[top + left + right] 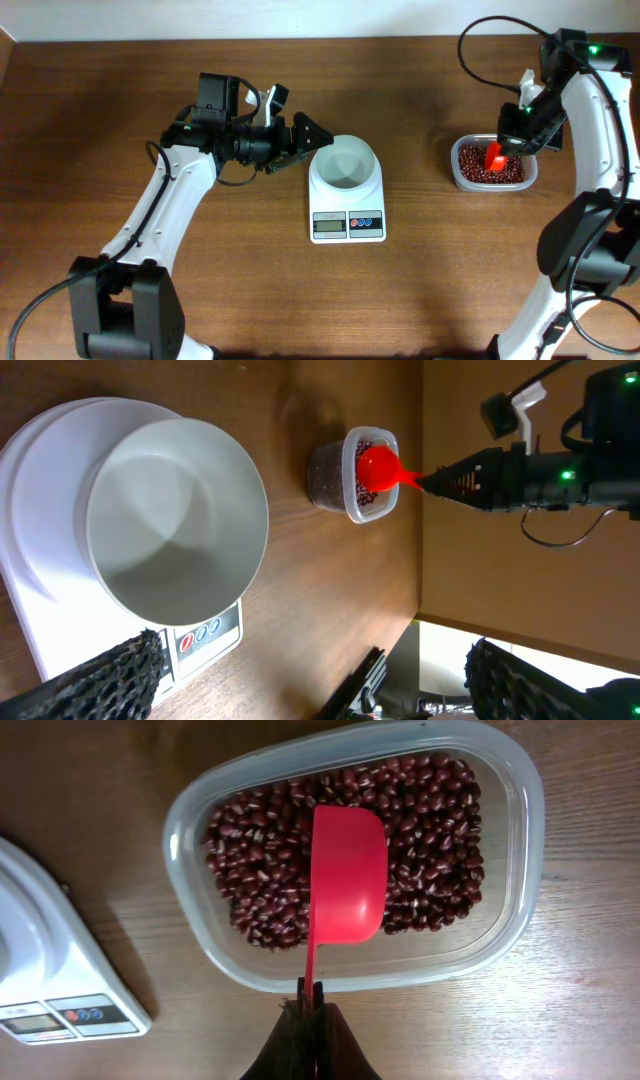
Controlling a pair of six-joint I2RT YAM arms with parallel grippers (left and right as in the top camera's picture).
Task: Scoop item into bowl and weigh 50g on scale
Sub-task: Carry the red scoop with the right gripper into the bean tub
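Note:
The white bowl [345, 163] [175, 520] stands empty on the white scale [347, 200] [45, 620] at the table's middle. My left gripper [305, 140] is open and empty, just left of the bowl. Small red-brown beans [488, 170] [270, 850] fill a clear plastic tub [457, 158] [190, 820] at the right. My right gripper [520, 125] [312, 995] is shut on the handle of a red scoop [494, 155] [348, 870] [380, 465], held over the beans with its back facing right.
The scale's display and red and blue buttons [364, 219] [85, 1014] face the front edge. Bare wooden table [420, 290] surrounds the scale and tub. The tub sits about a scale-width right of the scale.

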